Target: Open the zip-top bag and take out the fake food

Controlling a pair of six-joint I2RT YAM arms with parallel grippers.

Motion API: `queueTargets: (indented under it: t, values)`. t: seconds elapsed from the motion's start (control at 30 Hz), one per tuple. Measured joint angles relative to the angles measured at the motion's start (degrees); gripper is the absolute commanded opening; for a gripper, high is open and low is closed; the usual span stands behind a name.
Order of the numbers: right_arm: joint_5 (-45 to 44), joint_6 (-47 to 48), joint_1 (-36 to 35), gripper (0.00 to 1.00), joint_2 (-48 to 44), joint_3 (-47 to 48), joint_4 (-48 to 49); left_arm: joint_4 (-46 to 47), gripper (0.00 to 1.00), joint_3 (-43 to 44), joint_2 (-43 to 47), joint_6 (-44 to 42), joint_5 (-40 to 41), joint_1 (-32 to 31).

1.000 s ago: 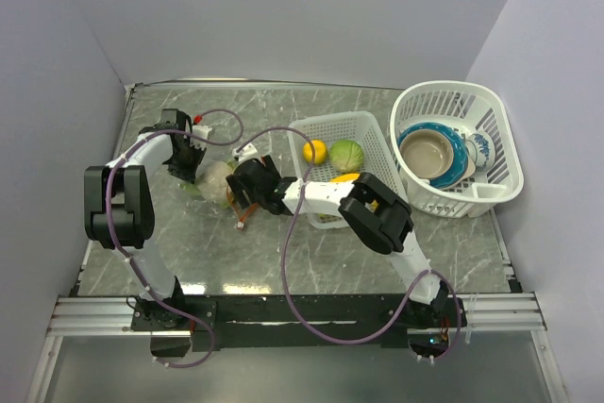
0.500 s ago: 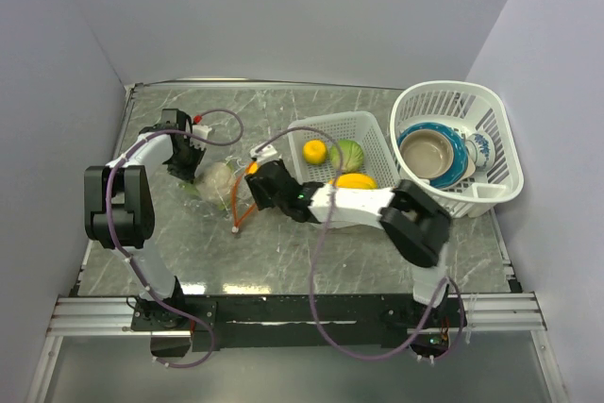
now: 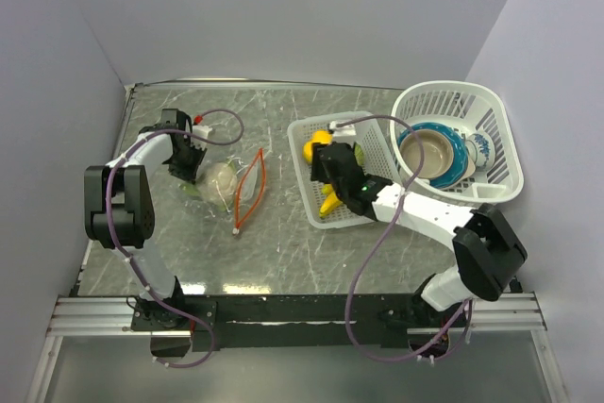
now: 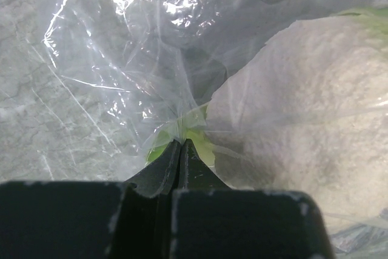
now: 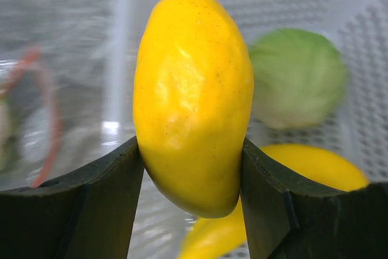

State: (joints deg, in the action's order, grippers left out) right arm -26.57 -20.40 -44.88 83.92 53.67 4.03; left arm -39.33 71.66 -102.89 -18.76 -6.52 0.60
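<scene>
The clear zip-top bag [image 3: 229,188] lies on the table at the left, its orange-red zip strip [image 3: 251,190] gaping open. A white cauliflower [image 3: 219,177] sits inside it and also shows in the left wrist view [image 4: 315,125]. My left gripper [image 3: 185,163] is shut on a fold of the bag's plastic [image 4: 182,142]. My right gripper [image 3: 328,156] is over the white slotted basket [image 3: 300,169], shut on a yellow oval fruit [image 5: 193,101]. In the basket lie a green leafy ball [image 5: 297,77], a yellow banana bunch [image 3: 330,203] and an orange [image 3: 310,150].
A round white basket [image 3: 491,129] at the right holds blue and tan bowls [image 3: 430,153]. Grey walls close in the table on the left, back and right. The right arm's cable loops over the rectangular basket.
My right gripper has carried the yellow fruit from the bag's mouth rightward to above the rectangular basket. The left gripper has stayed on the bag. The zip mouth has sprung open.
</scene>
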Motion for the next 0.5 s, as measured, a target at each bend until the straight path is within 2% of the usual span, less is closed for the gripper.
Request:
queueTargets:
  t: [0.03,0.1,0.13,0.17,0.37,0.5]
  values:
    - [-0.39,-0.55,1.7,0.42,0.39,-0.79,-0.7,-0.13,0.01,0.09,0.0,0.0,-0.2,0.0]
    - [-1.03,-1.27,4.09,0.69,1.2,-1.62,-2.27,-0.48,0.01,0.26,0.0,0.02,-0.42,0.0]
    - [-1.25,-1.42,4.7,0.92,1.53,-1.66,-2.91,-0.5,0.01,0.26,0.0,0.0,-0.61,0.0]
    - [-1.33,-1.49,4.94,1.0,1.77,-1.62,-3.21,-0.57,0.01,0.26,0.0,0.0,-0.74,0.0]
    - [-2.99,0.57,3.58,1.0,1.4,-1.01,-4.0,-0.66,0.01,0.26,0.0,0.0,-1.2,0.0]
    - [-4.98,4.72,-3.08,0.98,-0.68,-1.09,-1.64,-0.59,0.01,0.26,-0.02,0.0,-1.2,0.0]
